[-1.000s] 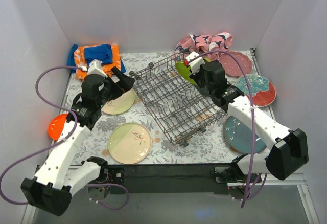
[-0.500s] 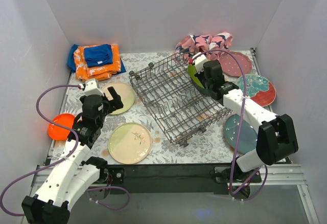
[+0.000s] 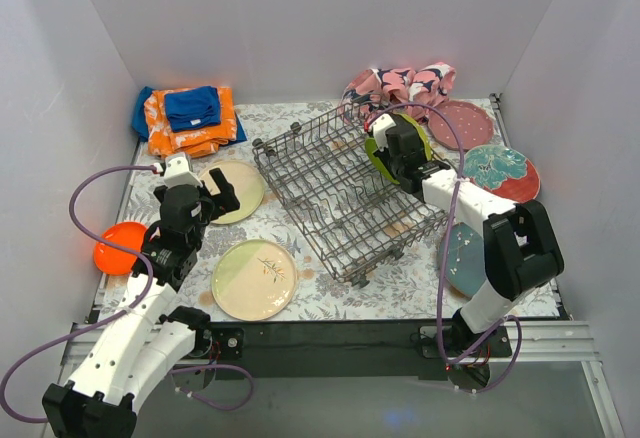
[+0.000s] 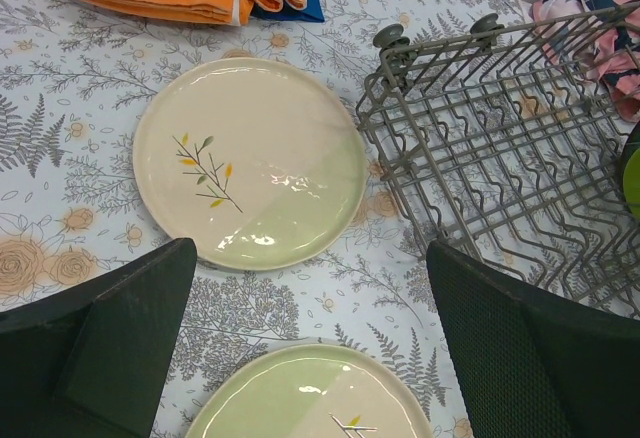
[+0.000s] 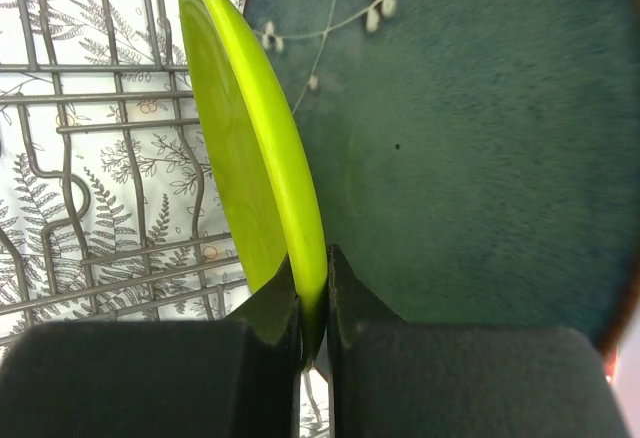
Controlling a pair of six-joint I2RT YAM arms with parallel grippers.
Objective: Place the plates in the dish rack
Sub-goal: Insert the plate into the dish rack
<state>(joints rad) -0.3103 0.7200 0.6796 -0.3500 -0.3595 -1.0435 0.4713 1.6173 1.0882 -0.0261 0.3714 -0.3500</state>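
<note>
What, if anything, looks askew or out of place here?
The dish rack sits turned diagonally on the table, not square to its edges. Nothing else stands out: no spill or breakage, the right gripper pinches the lime green plate on edge over the rack, and the cream plates lie flat.

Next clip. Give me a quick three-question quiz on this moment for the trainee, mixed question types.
1. True or false: the left tool is shut on a cream plate.
2. The right tool holds the lime green plate: A flat on the table; B on edge, by its rim, at the dish rack; C on the cloths.
3. What colour is the lone plate at the table's left edge?
Key: 1 false, it is open; 2 B; 3 orange.
</note>
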